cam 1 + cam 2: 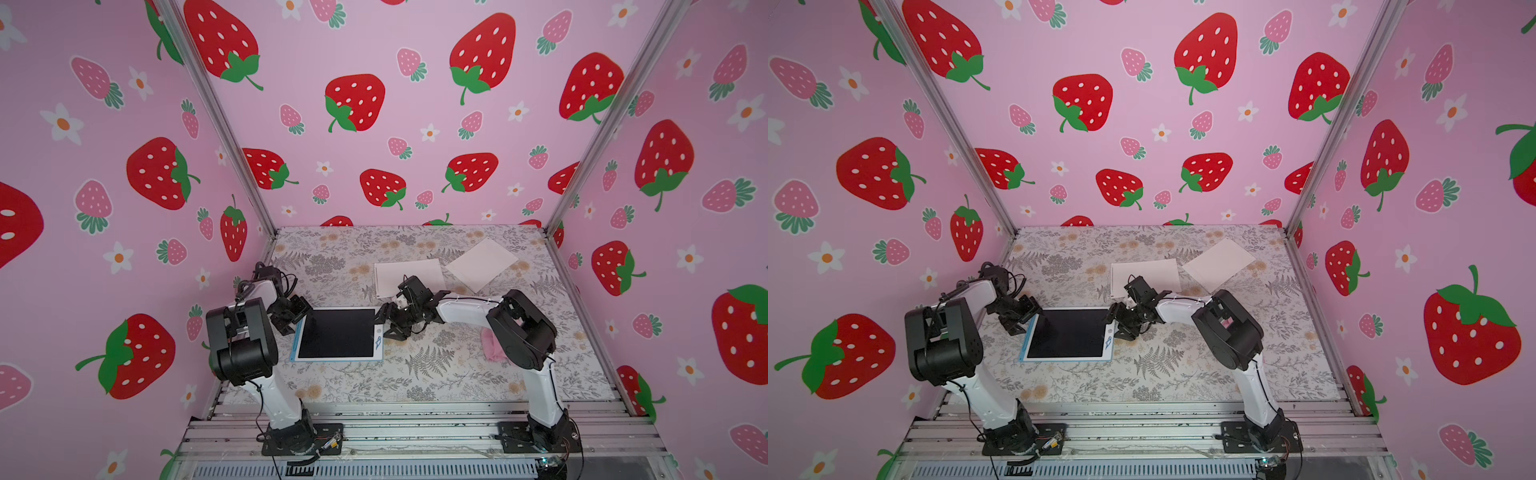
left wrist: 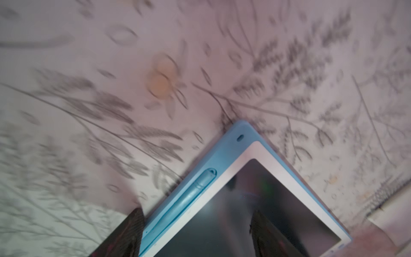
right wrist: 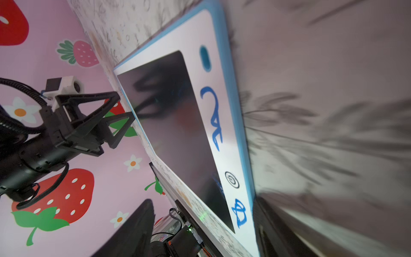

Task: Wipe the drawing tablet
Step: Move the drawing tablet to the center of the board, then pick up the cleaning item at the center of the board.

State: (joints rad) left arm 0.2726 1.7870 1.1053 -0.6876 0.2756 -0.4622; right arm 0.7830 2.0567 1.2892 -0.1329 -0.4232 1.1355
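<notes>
1. The tablet point(image 1: 336, 333) lies flat on the table point(image 1: 436, 374), screen up, left of centre toward the front, between the two grippers.
2. Build: a thin flat slab with a dark glossy screen point(image 3: 173, 133), a white border and a blue frame point(image 2: 222, 151) with rounded corners. A blue pen point(image 2: 195, 189) sits clipped in a groove along one side. Blue scribbles mark the white border near the buttons.
3. Handling, judged: stiff, light, hard plastic. It will probably skid on the smooth printed table cover when rubbed, so it needs pinning. The screen looks easy to scratch, so soft pressure only.
4. Best hold: the frame edges or a corner. Avoid the screen, and avoid the pen groove because the pen could pop loose.
5. Left tool point(image 3: 125, 106): jaws apart and empty, at the tablet's far corner on the pen side. In the left wrist view one finger is over the screen and the other is off over the table.
6. Right tool point(image 1: 384, 322): jaws apart and empty, at the opposite, button-side edge near the far corner.
7. Cloth point(image 1: 492, 343): pink, crumpled and soft, on the table by the right arm's elbow, partly hidden and well apart from the tablet. It is limp, so pinch a raised fold. Neither tool has it, so wiping looks not yet started.
8. Two white sheets point(image 1: 409, 276) point(image 1: 482, 264) lie flat at the back of the table. They are thin; whether paper or wipes cannot be told.
</notes>
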